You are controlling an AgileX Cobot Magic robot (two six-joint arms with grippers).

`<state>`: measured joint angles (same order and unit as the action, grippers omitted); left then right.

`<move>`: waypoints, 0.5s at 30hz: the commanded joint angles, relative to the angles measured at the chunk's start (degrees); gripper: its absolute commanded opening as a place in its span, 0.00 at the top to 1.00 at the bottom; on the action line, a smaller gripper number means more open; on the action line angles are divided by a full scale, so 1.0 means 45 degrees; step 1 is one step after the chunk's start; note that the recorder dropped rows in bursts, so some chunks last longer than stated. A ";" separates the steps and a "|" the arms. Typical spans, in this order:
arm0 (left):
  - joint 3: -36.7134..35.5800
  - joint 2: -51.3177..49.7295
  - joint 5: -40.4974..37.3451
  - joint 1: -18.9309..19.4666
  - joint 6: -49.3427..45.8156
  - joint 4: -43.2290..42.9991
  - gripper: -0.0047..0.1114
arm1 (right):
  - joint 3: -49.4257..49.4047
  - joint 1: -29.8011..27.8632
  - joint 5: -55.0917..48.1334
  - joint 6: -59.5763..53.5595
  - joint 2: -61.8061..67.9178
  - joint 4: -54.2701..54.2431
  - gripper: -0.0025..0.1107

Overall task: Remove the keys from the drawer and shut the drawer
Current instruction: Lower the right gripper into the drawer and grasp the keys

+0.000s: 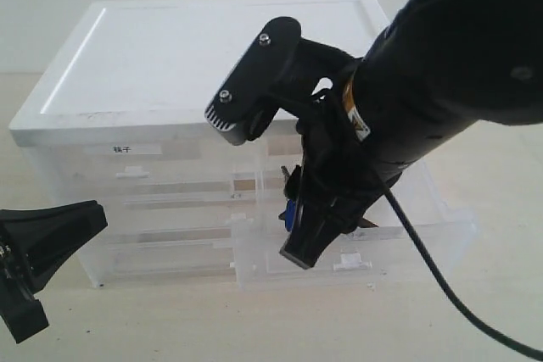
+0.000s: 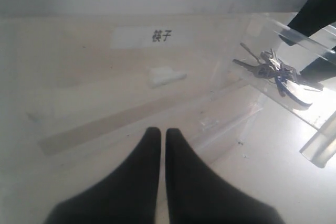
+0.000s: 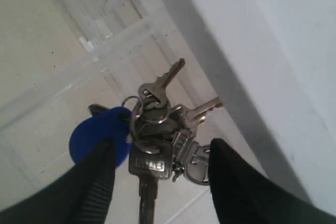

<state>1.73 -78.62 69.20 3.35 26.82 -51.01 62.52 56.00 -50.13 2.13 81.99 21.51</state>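
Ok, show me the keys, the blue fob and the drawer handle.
keys [image 3: 149, 163]: right wrist view, large key's head.
blue fob [image 3: 94, 132]: right wrist view, flat face.
drawer handle [image 1: 352, 262]: exterior view, white tab.

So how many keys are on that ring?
3 show: a long key between the fingers, beside the blue fob, and two smaller keys fanned out past the ring. More may hide.

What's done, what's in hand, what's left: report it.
Done: the frosted translucent plastic drawer stands pulled out. In hand: the open right hand straddles the silver keys with the blue fob, lying in the drawer, not yet gripped. Left: grip them, lift them out, push the drawer shut.
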 commanded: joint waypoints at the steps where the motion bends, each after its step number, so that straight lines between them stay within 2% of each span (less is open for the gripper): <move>1: -0.0035 -0.0026 0.0169 0.0026 0.0037 -0.0039 0.92 | 0.0034 -0.0778 -0.0059 0.0185 0.0329 -0.0170 0.54; 4: -0.0035 -0.0026 0.0169 0.0026 0.0088 -0.0066 0.92 | 0.0034 -0.1713 0.0251 0.0050 0.0471 -0.1049 0.46; 11: -0.0035 -0.0026 0.0169 0.0026 0.0128 -0.0094 0.92 | 0.0034 -0.1775 0.0498 -0.0905 0.0471 -0.1713 0.47; 15: -0.0035 -0.0026 0.0169 0.0026 0.0128 -0.0094 0.92 | 0.0034 -0.1775 0.0782 -0.2737 0.0471 -0.3354 0.47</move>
<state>1.73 -78.62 69.20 3.35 26.93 -51.21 62.63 48.31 -47.32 -6.00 83.48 9.69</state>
